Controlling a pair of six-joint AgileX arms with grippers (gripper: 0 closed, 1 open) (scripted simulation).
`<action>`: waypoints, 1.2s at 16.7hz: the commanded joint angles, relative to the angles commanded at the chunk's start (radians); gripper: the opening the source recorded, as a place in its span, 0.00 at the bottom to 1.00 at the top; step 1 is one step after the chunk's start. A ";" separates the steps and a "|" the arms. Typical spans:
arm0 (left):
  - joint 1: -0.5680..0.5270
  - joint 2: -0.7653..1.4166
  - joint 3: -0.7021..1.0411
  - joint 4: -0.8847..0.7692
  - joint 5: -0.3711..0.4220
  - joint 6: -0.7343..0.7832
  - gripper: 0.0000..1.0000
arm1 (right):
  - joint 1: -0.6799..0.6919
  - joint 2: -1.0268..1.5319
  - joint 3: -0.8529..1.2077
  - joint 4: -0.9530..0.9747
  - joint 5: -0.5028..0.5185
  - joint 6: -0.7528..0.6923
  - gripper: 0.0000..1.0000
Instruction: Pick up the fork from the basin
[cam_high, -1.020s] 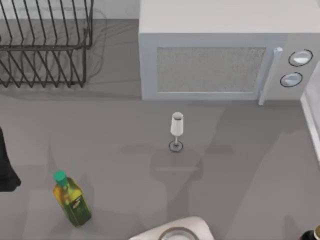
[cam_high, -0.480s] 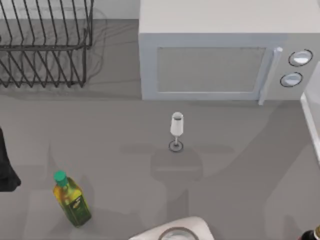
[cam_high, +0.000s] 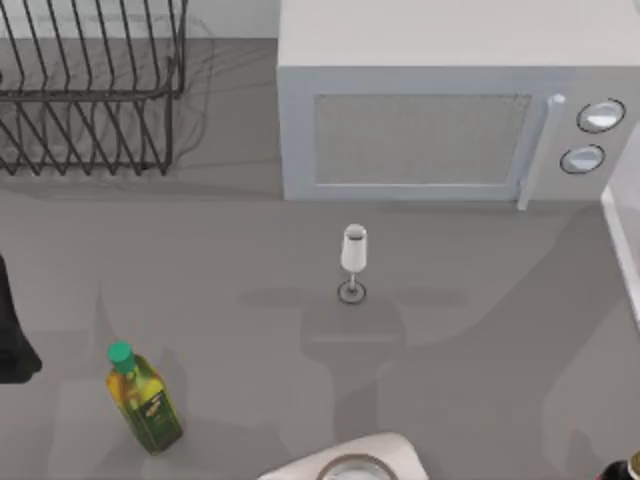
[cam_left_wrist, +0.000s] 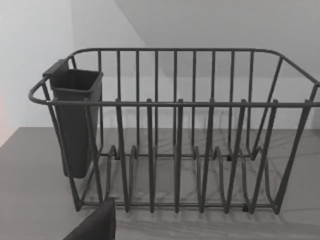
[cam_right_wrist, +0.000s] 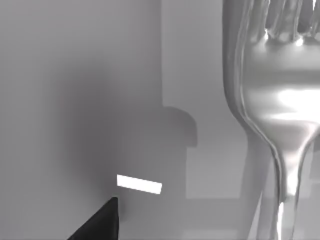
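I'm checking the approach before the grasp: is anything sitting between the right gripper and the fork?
Nothing visible does. In the right wrist view the fork looms close, its tines and neck unobstructed against plain grey surface, with one dark fingertip of the right gripper at the frame's edge. The left arm is parked facing the dish rack.

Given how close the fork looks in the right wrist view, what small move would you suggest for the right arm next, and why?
Probably a small sideways correction to bring the right gripper over the fork's neck before closing. In the right wrist view the fork looms large and off to one side, with one dark fingertip well apart from it, so it does not look lined up yet. The left arm sits parked at the table's left edge.
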 joint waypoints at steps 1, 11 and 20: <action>0.000 0.000 0.000 0.000 0.000 0.000 1.00 | 0.000 0.000 0.000 0.000 0.000 0.000 0.92; 0.000 0.000 0.000 0.000 0.000 0.000 1.00 | 0.000 0.000 0.000 0.000 0.000 0.000 0.17; 0.000 0.000 0.000 0.000 0.000 0.000 1.00 | 0.000 0.000 0.000 0.000 0.000 0.000 0.00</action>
